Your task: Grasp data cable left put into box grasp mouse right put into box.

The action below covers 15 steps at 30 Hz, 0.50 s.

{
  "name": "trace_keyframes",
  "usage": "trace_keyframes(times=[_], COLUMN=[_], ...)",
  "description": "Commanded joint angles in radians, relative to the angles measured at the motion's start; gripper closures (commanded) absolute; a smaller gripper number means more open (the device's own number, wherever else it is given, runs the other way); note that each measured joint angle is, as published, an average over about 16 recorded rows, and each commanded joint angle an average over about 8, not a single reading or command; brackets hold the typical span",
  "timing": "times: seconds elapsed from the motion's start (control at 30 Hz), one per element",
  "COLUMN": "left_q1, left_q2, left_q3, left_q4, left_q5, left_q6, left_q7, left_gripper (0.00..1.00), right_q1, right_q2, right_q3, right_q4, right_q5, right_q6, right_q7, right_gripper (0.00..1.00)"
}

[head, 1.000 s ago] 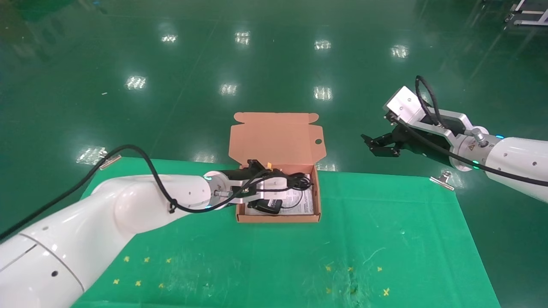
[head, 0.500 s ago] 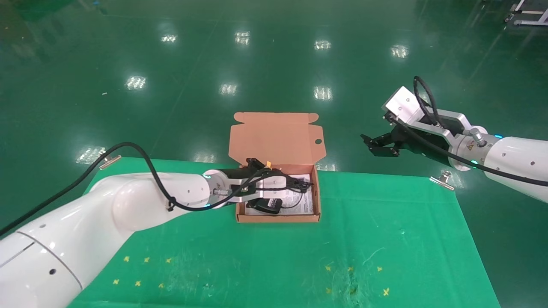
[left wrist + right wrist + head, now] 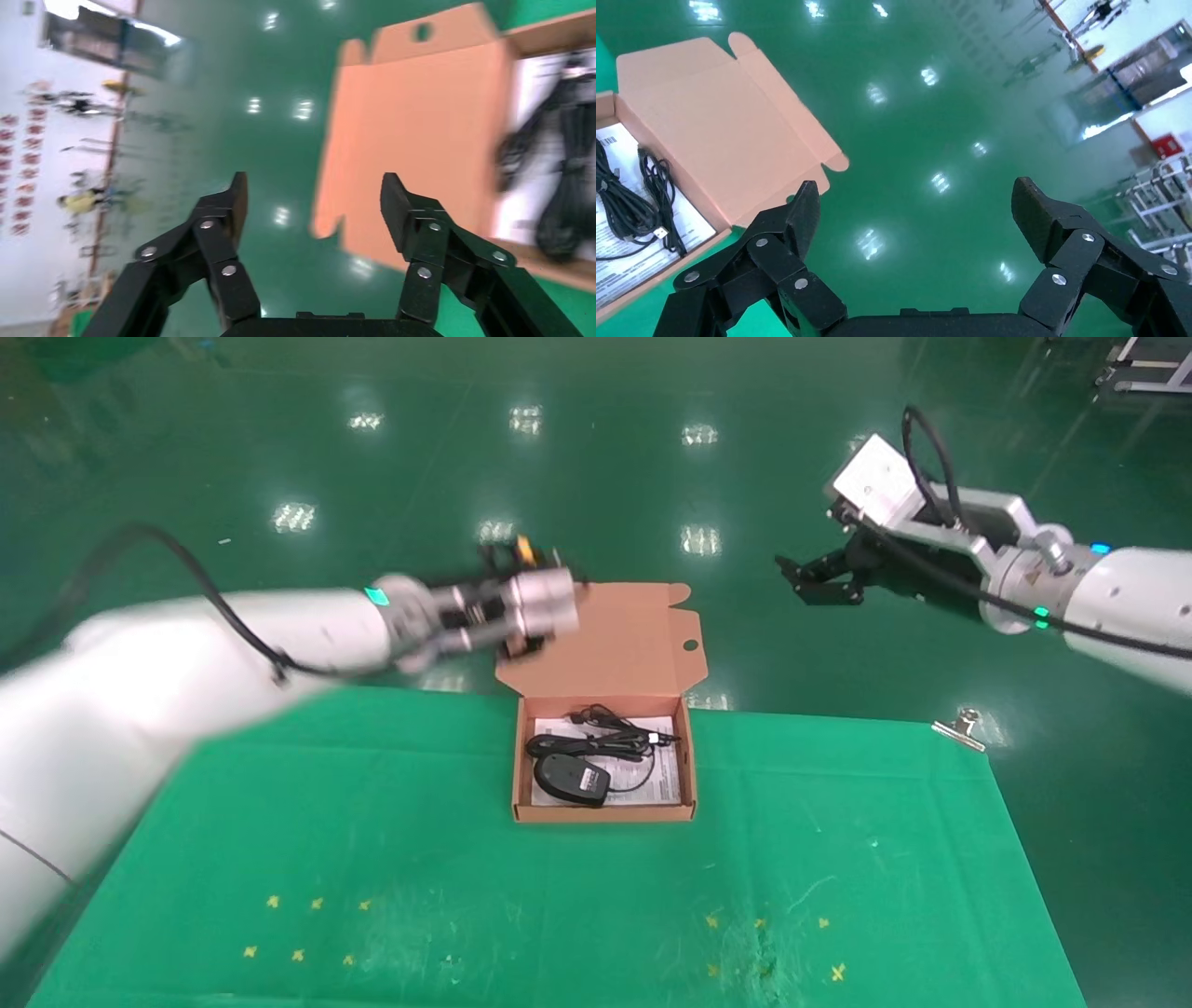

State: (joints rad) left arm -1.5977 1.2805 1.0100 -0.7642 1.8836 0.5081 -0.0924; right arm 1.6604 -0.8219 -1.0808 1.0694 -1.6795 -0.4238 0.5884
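Green table cloth (image 3: 838, 859) carrying the box (image 3: 690, 775) at centre rear, lid standing open behind.

Left gripper (image 3: 313, 203) raised beside the lid's left edge, above and behind the box; jaws about half open and still opening, nothing held.

Right gripper (image 3: 916, 203) parked high off the table's right rear, jaws wide open and empty.

Inside the box, on the white printed sheet (image 3: 666, 789): mouse (image 3: 570, 778) toward the front left, data cable (image 3: 596, 741) coiled just behind it, light plug tip pointing right.

Judged: both placements done, nothing of the task left outside the box. Next move probably only clearing both arms away, keeping clear of the upright lid.
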Motion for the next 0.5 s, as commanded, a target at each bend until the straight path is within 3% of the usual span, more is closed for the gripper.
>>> trace_keyframes(times=[0.03, 0.23, 0.5], left_q1=[-0.024, -0.009, 0.065], left_q2=[-0.012, -0.052, -0.137], left_q3=[-0.008, -0.05, -0.144], left_q4=[-0.005, -0.033, -0.101], left_q5=[0.001, -0.06, -0.211], left_q6=[-0.011, 0.034, 0.165], left_q7=[-0.008, -0.016, -0.027], left_gripper=[0.0, 0.0, 0.0], right_q1=[0.019, 0.004, -0.076], right_q2=[-0.003, 0.004, 0.032], right_q3=[-0.002, 0.031, 0.135], right_q4=[0.001, 0.011, 0.039], right_q5=[-0.008, 0.027, 0.152], right_q6=[-0.007, -0.059, -0.196], right_q7=[-0.001, -0.016, -0.069], right_gripper=[0.0, 0.0, 0.0])
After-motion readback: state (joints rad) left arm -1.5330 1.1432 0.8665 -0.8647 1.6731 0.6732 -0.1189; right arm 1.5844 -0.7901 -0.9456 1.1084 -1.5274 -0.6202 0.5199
